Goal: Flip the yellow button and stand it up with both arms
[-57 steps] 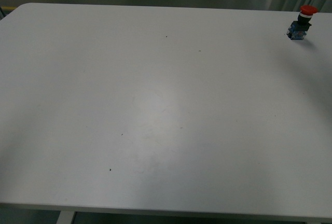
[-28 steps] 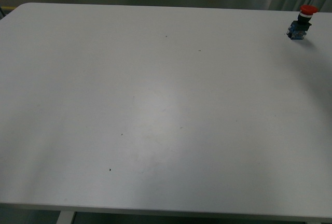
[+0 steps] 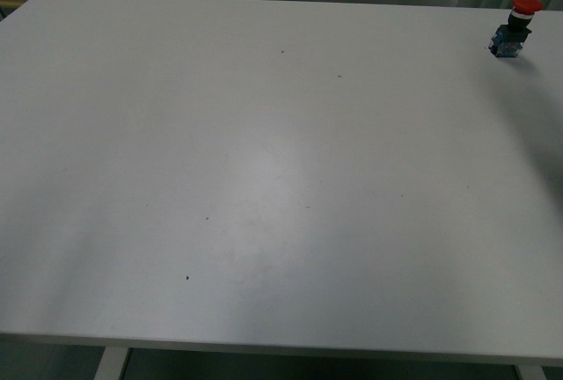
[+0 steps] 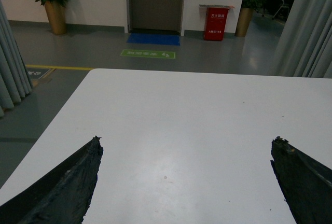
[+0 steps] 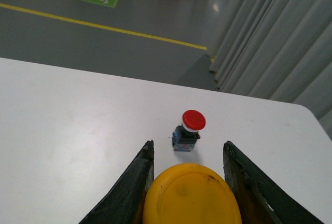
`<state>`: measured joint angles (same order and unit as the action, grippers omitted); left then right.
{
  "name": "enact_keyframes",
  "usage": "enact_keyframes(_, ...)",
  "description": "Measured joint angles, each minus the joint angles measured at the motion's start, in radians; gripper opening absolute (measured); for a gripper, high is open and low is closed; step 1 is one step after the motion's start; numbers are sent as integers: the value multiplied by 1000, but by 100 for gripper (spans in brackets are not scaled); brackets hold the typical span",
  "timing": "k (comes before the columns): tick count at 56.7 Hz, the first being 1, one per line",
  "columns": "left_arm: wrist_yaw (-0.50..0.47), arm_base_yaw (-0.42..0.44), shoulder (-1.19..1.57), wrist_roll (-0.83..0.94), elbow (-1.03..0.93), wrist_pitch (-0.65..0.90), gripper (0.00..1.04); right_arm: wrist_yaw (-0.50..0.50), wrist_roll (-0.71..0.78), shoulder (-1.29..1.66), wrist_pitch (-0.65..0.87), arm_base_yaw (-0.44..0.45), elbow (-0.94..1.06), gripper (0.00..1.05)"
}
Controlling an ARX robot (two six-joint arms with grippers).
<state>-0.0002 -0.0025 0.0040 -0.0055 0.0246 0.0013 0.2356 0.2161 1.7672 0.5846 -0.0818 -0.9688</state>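
The yellow button (image 5: 193,197) sits clamped in my right hand (image 5: 188,154), pinched at the cap from both sides. Its body is hidden from me. Just beyond it a red push-button (image 5: 190,129) stands upright on the white surface (image 3: 264,178), near the far edge but well in from the right edge. My left hand (image 4: 187,139) is spread wide over the surface, whose far and left edges show ahead of it.
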Motion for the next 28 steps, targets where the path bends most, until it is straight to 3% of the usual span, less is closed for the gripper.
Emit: enact_keyframes(28,0,0,0,0,0,0,98,42,69,240,77,15,-69,33)
